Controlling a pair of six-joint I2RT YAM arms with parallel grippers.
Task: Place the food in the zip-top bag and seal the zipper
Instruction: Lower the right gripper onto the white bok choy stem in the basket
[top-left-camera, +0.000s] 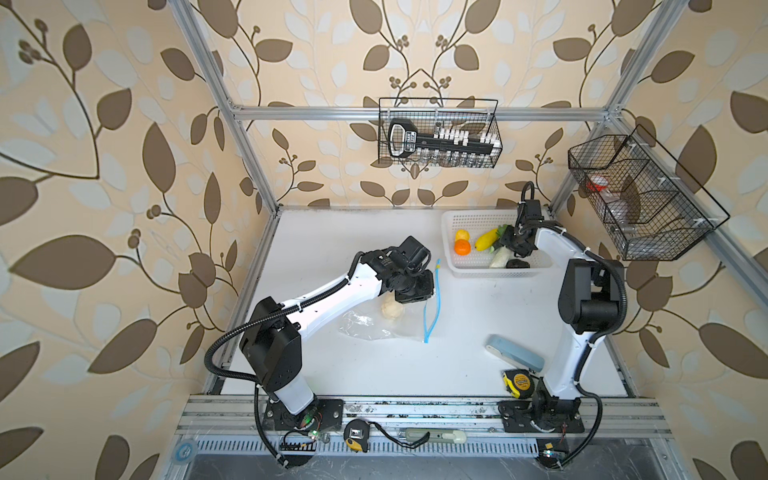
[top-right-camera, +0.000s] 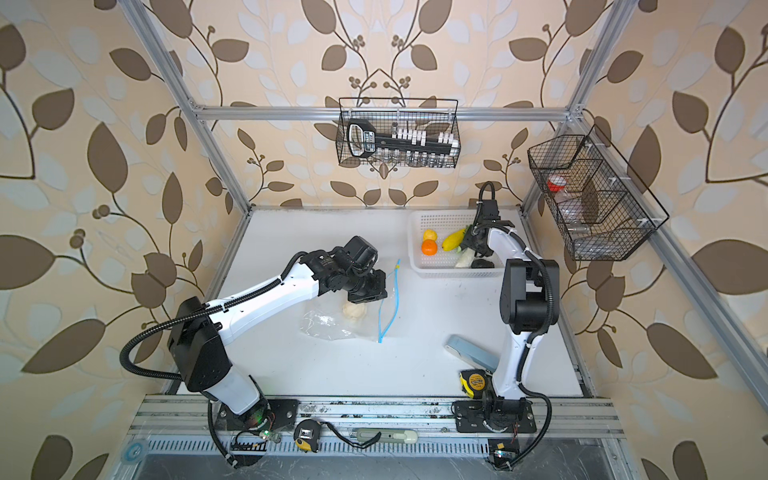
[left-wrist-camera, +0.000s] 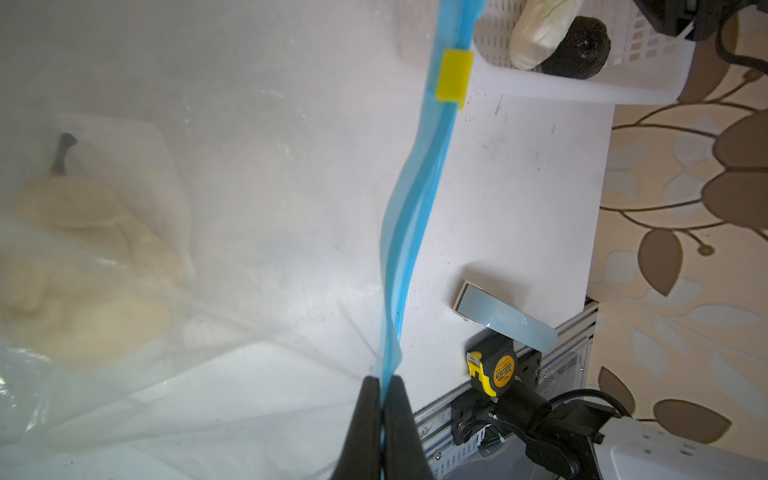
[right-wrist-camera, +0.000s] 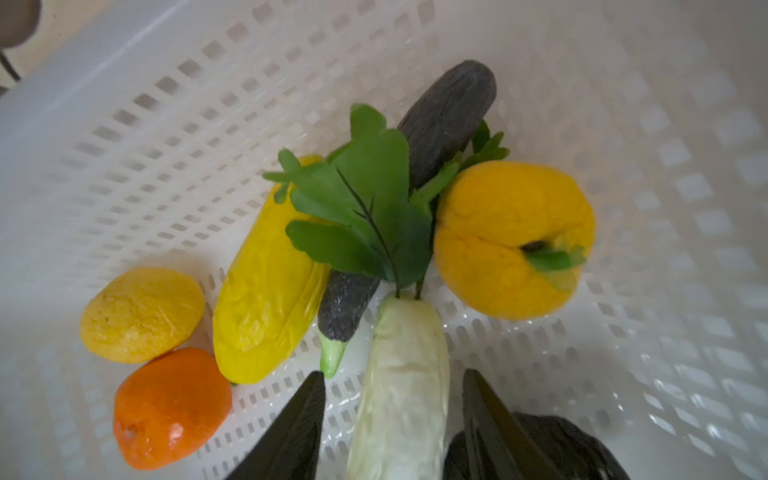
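The clear zip-top bag (top-left-camera: 374, 324) lies mid-table with a beige food piece (top-left-camera: 392, 309) inside. My left gripper (left-wrist-camera: 384, 386) is shut on its light-blue zipper (left-wrist-camera: 411, 216), holding that edge up; the yellow slider (left-wrist-camera: 453, 77) sits at the far end. The rest of the food lies in the white basket (top-left-camera: 457, 220): an orange (right-wrist-camera: 170, 407), yellow pieces (right-wrist-camera: 266, 291), a dark eggplant (right-wrist-camera: 449, 120) and a leafy white radish (right-wrist-camera: 409, 328). My right gripper (right-wrist-camera: 392, 374) is down in the basket, jaws open either side of the radish with a gap on both sides.
A pale blue-grey case (top-left-camera: 515, 353) and a yellow-and-black tape measure (top-left-camera: 518, 383) lie by the right arm's base. Black wire baskets hang on the back rail (top-left-camera: 438, 133) and the right rail (top-left-camera: 640, 199).
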